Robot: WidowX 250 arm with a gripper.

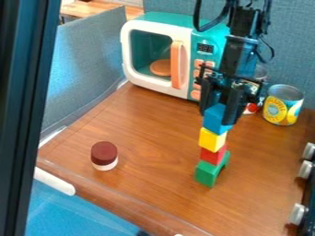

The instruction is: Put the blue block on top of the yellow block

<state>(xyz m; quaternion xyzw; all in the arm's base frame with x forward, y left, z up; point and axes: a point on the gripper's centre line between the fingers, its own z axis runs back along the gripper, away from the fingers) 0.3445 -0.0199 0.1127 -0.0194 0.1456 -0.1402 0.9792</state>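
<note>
- The pincer (216,118) is squeezing the blue block (215,121).
- The blue block is sitting on the yellow block (212,139), above the red block (212,156) and green block (207,174).
- From the blocks, a toy microwave (144,50) is standing at eleven o'clock, a can (283,106) at two o'clock.

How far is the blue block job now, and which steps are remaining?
Placing looks done: the blue block sits on the yellow block, above the red block and green block. In hand: the claw appears to grip the blue one. Left, probably: release it and lift away.
</note>
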